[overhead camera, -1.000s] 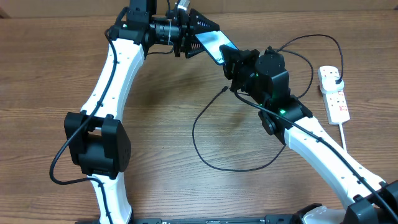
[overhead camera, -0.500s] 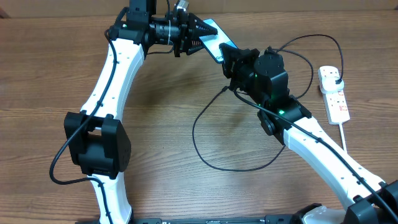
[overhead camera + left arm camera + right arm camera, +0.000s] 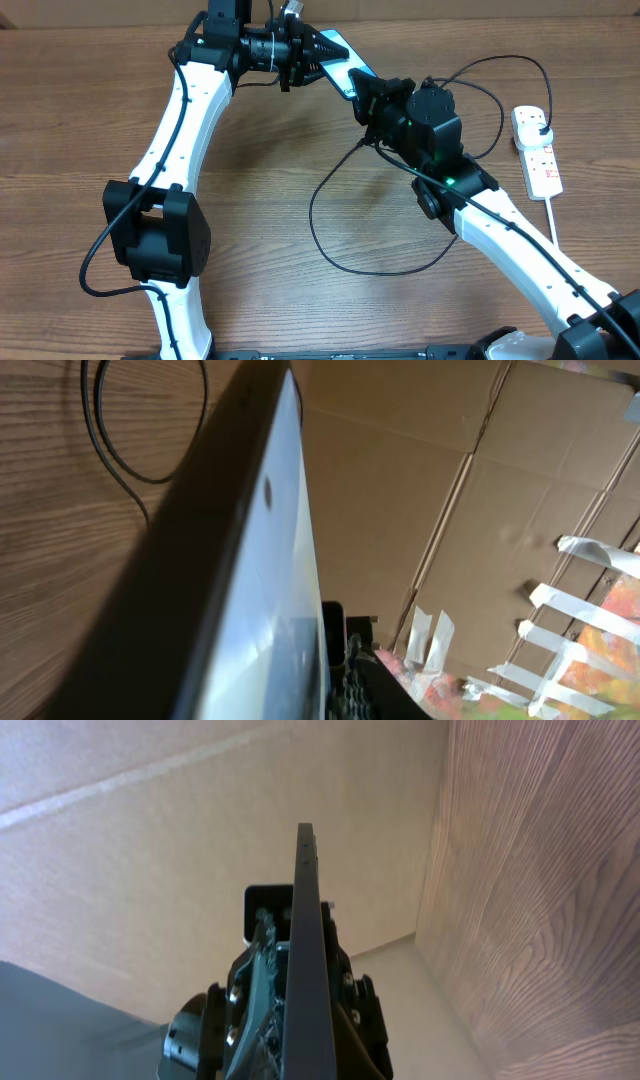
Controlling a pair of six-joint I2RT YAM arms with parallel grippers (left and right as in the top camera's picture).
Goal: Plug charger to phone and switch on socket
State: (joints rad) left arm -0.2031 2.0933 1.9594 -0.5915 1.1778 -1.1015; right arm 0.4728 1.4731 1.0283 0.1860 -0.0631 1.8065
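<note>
Your left gripper (image 3: 325, 52) is closing on the slim, black-edged phone (image 3: 275, 560) with the pale blue-white screen. The phone is up off the table at 12 o'clock in the overhead view, tilted so that its screen shows at a slant. In the right wrist view the phone is a thin dark slab straight ahead, with the right gripper's own black fingers shut on it.

Your right gripper (image 3: 366, 95) sits at the phone's lower end, toward 4 o'clock from the left gripper. It is so close to the phone that the overhead view cannot separate the two. Its fingers show in its own camera, and they are closed on the phone.

Just below the right wrist, one end of the long thin black charger cable (image 3: 312, 215) hangs beside the arm's black body. It is too small to tell whether that end is the connector tip. From there the cable loops wide across the brown wood-grain table (image 3: 80, 120) at centre and passes under the right arm's white forearm. Another stretch arcs toward 2 o'clock and reaches a black plug (image 3: 541, 122) on the far end of the white elongated power strip (image 3: 541, 165) with red markings. The power strip lies at 3 o'clock, well apart from the phone, with the right arm between it and the loop.

A thick white cord (image 3: 551, 215) leaves the power strip toward 5 o'clock. A brown cardboard wall (image 3: 400, 490) stands behind the phone.
</note>
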